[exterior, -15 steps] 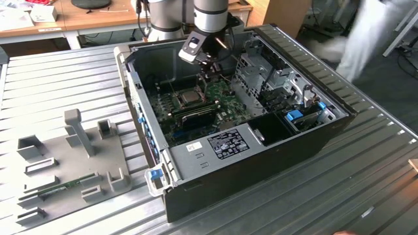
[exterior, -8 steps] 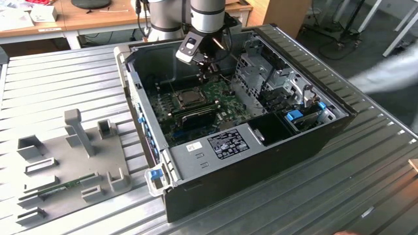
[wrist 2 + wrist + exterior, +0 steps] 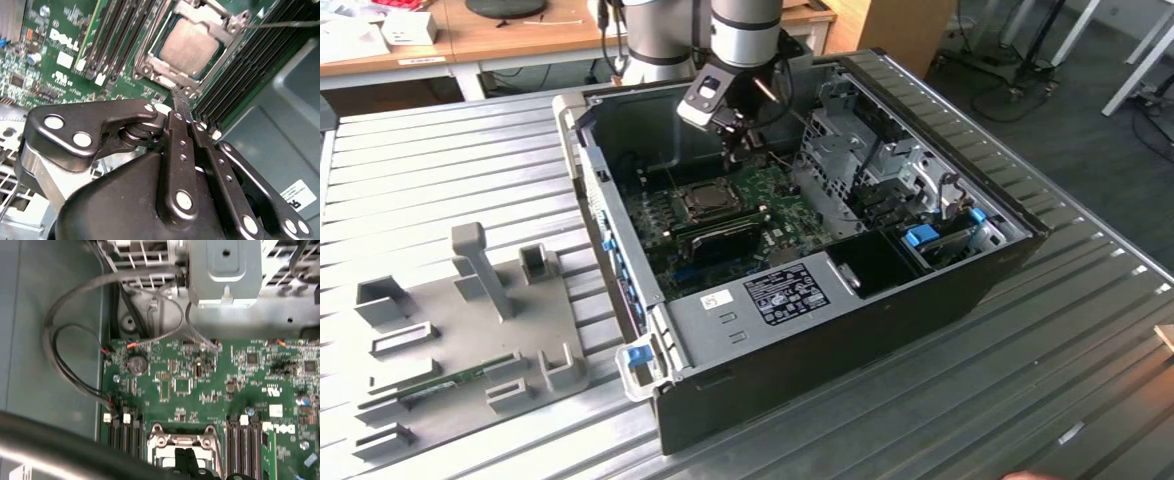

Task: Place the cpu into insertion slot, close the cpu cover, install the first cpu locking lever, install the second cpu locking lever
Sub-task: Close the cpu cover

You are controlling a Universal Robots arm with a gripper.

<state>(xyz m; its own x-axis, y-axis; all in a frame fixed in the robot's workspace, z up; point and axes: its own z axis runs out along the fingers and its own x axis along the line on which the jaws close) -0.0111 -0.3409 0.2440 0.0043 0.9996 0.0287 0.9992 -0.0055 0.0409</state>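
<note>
The cpu (image 3: pixel 192 47) sits in the insertion slot (image 3: pixel 707 198), at about seven o'clock from the hand (image 3: pixel 744 155) in the exterior view. The cpu cover (image 3: pixel 152 47) appears folded down over it. The hand's fingers (image 3: pixel 176 130) are pressed together and carry nothing. A thin rod (image 3: pixel 285 22), probably a locking lever, stands free. Judging by this, the levers are the step in hand: press with the closed tips, sweep low, and keep off the memory slots (image 3: pixel 250 70).
</note>
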